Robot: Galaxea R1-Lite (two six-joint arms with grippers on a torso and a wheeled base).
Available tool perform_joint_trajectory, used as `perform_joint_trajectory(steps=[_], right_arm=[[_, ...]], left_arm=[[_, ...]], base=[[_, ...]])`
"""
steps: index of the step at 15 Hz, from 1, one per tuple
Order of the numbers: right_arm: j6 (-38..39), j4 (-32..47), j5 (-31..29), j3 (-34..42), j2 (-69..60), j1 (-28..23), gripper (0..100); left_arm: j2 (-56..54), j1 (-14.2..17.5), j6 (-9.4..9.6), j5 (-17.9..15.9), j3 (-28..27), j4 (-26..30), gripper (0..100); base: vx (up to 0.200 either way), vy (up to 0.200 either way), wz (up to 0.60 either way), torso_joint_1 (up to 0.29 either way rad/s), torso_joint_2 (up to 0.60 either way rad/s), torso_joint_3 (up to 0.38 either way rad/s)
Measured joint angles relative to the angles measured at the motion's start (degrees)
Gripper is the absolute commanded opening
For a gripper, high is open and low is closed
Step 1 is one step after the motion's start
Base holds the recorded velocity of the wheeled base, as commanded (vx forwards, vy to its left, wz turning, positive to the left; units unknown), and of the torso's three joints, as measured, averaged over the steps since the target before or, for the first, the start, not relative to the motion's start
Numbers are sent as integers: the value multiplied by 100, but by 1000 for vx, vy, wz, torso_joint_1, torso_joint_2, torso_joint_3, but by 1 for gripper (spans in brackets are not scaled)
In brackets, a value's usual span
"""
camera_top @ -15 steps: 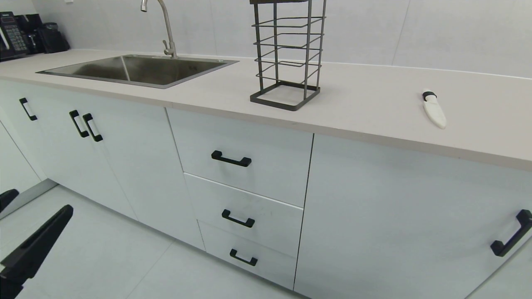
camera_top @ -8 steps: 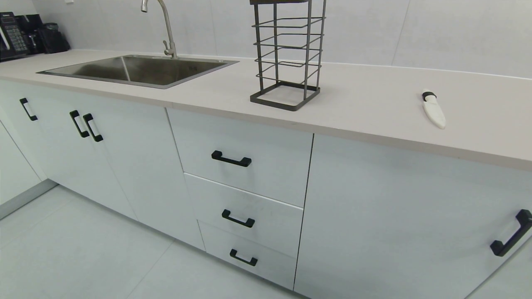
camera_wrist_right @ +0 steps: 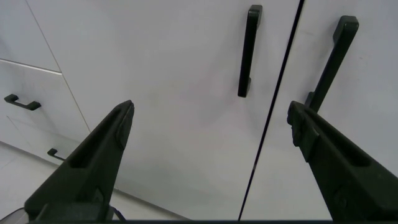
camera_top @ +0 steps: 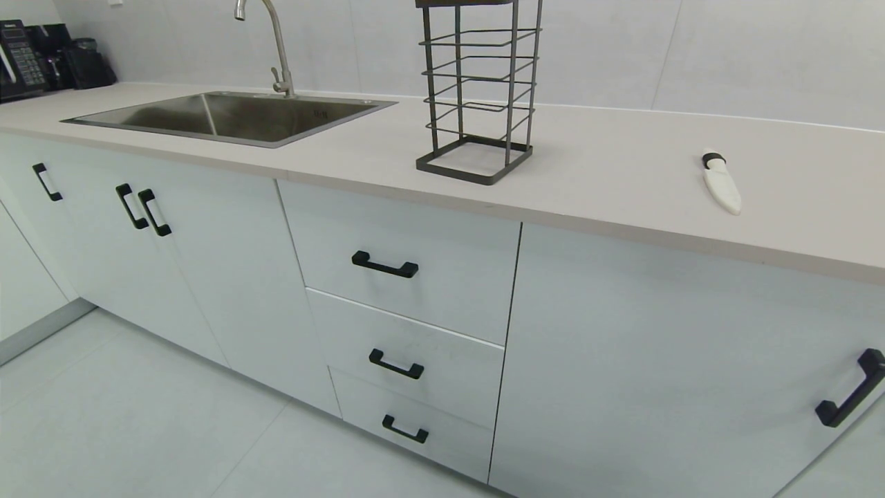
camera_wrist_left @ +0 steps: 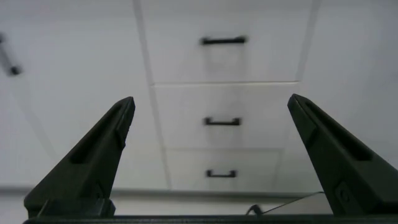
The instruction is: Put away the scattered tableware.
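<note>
Little of the job looks done. At the left end of the bench (camera_top: 622,173) the sink (camera_top: 235,117) lies bare beneath its faucet (camera_top: 276,48), with no tableware in it. Below the bench, three stacked drawers (camera_top: 408,304) are all shut. Above them, near the middle of the bench, the tall wire rack (camera_top: 454,173) stands upright and holds nothing on the tiers that can be seen. Its top is cut off by the head view's edge.

Well apart from the rack, toward the right end, a white utensil (camera_top: 721,183) with a black band lies flat on the bench. It is shaped like a knife. It is the one loose piece of tableware to be seen, so putting it away is judged to be what remains, whether into the rack or into a drawer.

The left claw (camera_wrist_left: 211,101) has its jaws wide apart and holds nothing. It hangs low in front of the drawers. The right claw (camera_wrist_right: 211,109) is likewise spread and empty, and it faces two cabinet doors (camera_wrist_right: 186,93) with black handles. Both are well below the utensil, so a reach up to the bench is still to come.
</note>
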Motion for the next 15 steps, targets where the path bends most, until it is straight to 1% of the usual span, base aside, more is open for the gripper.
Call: perform_joint_trajectory(steps=[1,2,3,7,8,15], right_arm=[[0,-2,0,2,0,-5,100],[0,0,-2,2,0,-5,100],[0,-2,0,2,0,-2,100],[6,0,0,0,0,0,100],[9,0,0,0,0,0,100],[21,0,9,0,0,-5,100]], left_arm=[[-35,0,28,74,-2,46,100],[-59,0,77,272,-2,301,100],[-68,0,107,340,0,301,100],[-73,0,-11,389,0,311,100],[-73,0,-41,393,0,315,100],[-73,-2,-66,404,2,317,100]], base=[[0,0,0,0,0,0],[0,0,0,0,0,0],[0,0,0,0,0,0],[0,0,0,0,0,0],[0,0,-600,7,-2,-2],[0,0,-600,1,4,-2]])
